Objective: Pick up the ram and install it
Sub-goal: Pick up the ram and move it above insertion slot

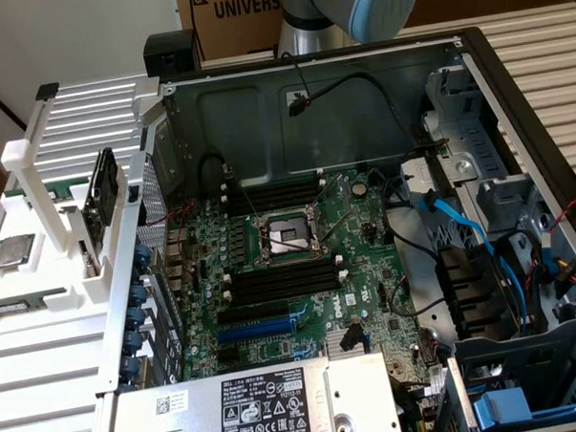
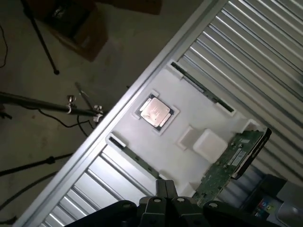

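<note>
Hovering with claw [image 2: 163, 204] pinched shut and empty near the white tray [image 2: 189, 106], nearer ram [image 2: 134, 157] seated edge-up just ahead of it, long axis running along the tray's edge.

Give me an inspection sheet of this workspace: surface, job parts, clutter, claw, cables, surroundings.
Surface: white slatted table, white parts tray on it.
Job's things: ram on edge in a tray slot; black memory slots look unfilled.
Clutter: silver processor chip and green circuit board in the tray.
Grippers: claw shut, holding nothing, above the tray.
Cables: blue cables inside the computer case.
Surroundings: cardboard box behind the case; stand on the floor.
</note>
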Action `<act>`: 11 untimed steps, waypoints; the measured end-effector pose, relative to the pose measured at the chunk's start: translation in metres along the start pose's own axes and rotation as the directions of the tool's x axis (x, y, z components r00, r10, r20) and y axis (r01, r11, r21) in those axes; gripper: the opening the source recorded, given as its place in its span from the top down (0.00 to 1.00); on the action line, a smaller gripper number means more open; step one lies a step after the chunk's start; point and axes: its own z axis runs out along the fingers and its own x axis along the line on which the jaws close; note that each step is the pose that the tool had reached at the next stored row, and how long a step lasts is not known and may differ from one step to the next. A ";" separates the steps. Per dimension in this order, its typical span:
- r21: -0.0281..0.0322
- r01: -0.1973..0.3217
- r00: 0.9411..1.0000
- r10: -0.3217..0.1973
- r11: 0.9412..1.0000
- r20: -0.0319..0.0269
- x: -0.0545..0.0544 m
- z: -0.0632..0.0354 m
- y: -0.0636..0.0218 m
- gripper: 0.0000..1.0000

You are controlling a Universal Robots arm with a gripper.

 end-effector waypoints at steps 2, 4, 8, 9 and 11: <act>0.000 0.055 0.998 -0.055 0.998 -0.004 0.000 0.0001 0.0000 0.90; -0.001 0.092 0.996 -0.092 0.996 -0.006 0.000 0.0001 0.0000 0.90; -0.002 0.165 0.986 -0.165 0.986 -0.011 0.000 0.0002 0.0000 0.90; -0.002 0.183 0.983 -0.183 0.983 -0.012 0.000 0.0003 0.0000 0.90; -0.002 0.220 0.975 -0.220 0.976 -0.015 0.000 0.0004 -0.0001 0.90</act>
